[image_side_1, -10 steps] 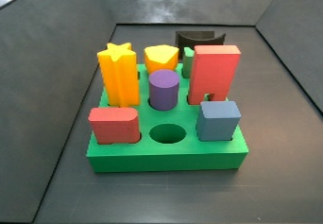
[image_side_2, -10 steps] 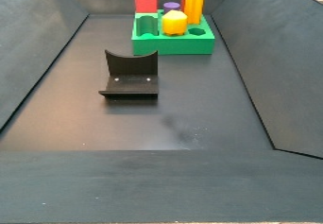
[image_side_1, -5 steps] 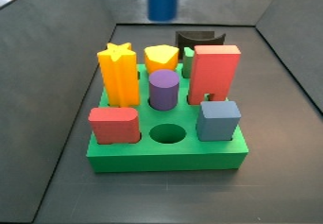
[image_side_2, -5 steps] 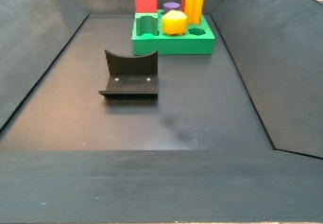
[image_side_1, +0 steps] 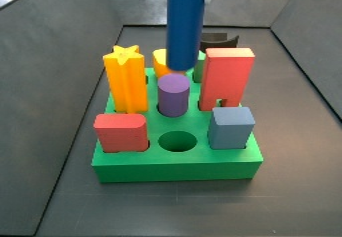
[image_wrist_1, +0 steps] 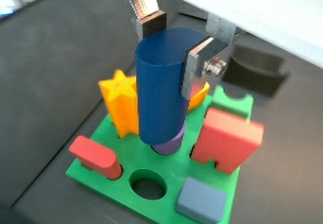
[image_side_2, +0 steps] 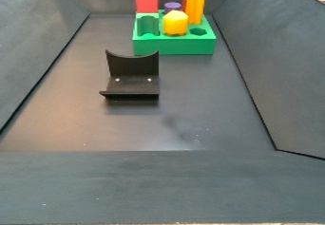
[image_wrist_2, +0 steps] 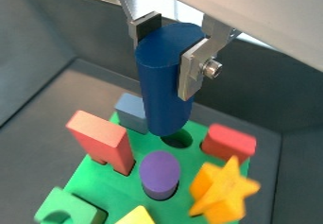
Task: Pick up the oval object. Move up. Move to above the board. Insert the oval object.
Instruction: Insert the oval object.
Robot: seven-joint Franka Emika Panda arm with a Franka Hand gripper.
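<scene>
In a wrist view, the gripper is clamped on the top of the oval object, one silver finger flat against its side. The peg hangs upright over the board, which suggests it is held high on its length so the lower end stays free to enter a hole. Its lower end covers the purple cylinder from this angle, while the empty round hole lies nearer the board's edge. A yellow star, two red blocks and a grey-blue block stand around it. The fixture sits beyond the board.

In the other wrist picture the gripper again pinches the peg, whose lower end seems to hang over the dark hole; the purple cylinder stands clear beside it. Whether peg and hole are truly lined up cannot be told from here.

In a side view the peg shows, coming down from the top edge; only the gripper's fingertips show, on both sides of it. It hangs above the board, its end in front of the yellow pieces and above the purple cylinder, well above the hole. By this picture it is over the board but not yet lowered, so insertion is still to come.

The remaining side view shows the fixture mid-floor and the board far off; neither peg nor gripper appears.
</scene>
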